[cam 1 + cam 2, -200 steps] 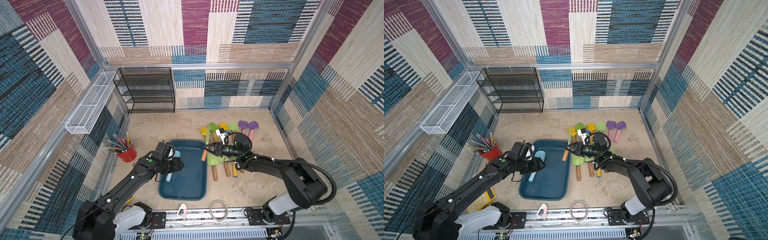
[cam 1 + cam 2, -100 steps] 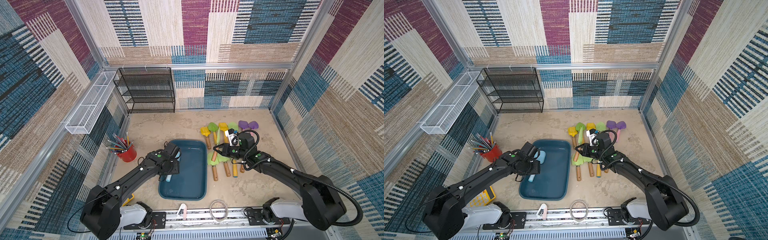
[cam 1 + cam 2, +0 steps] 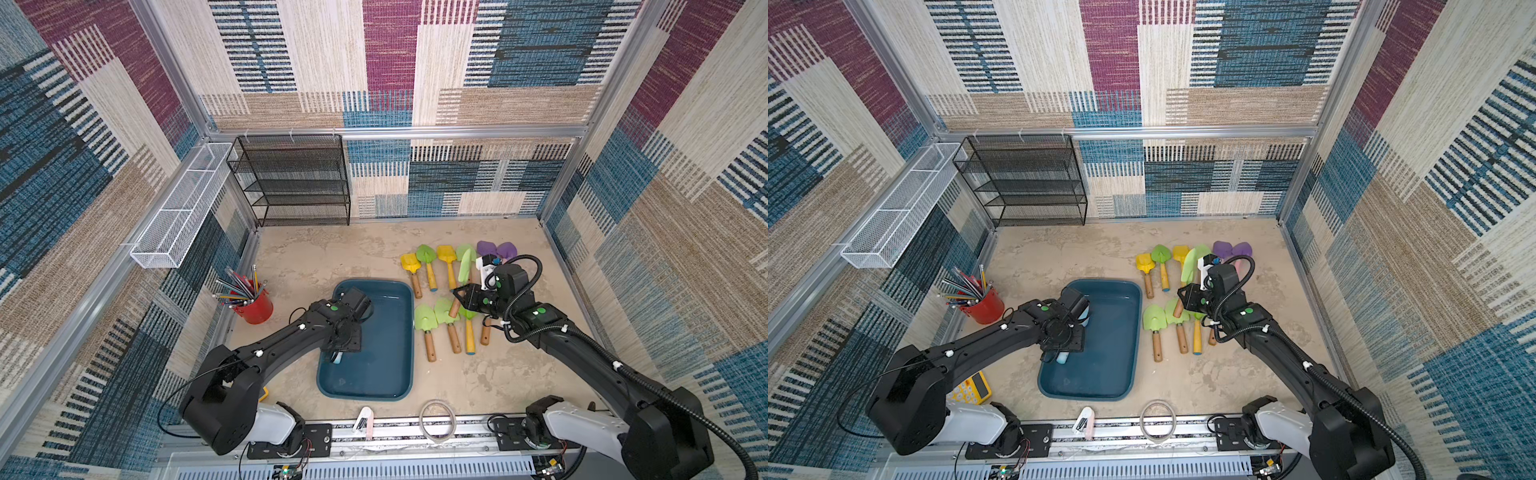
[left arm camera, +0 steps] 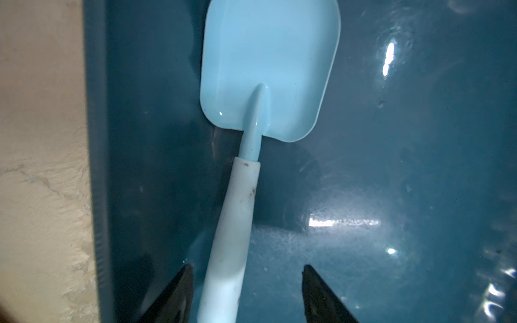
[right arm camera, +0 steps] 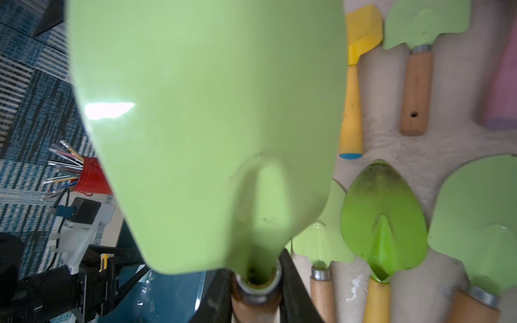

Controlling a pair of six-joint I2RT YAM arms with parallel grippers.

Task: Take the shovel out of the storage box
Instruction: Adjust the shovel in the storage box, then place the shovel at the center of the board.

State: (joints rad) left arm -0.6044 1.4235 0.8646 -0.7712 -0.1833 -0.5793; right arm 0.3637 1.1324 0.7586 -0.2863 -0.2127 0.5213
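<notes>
While the light-blue shovel [image 4: 268,70] lies flat inside the storage box [image 3: 388,374], close to the wall on the robot's left, the left hand [image 4: 247,282] hangs over its pale handle with fingers [image 4: 179,290] spread either side. Beside the box, the right hand [image 3: 465,298] pinches a pale green shovel [image 3: 464,268] by its wooden handle, above other shovels [image 3: 427,328] lying on the table [image 3: 332,257].

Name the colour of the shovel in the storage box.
Light blue shovel, whitish handle; best in left wrist view.
</notes>
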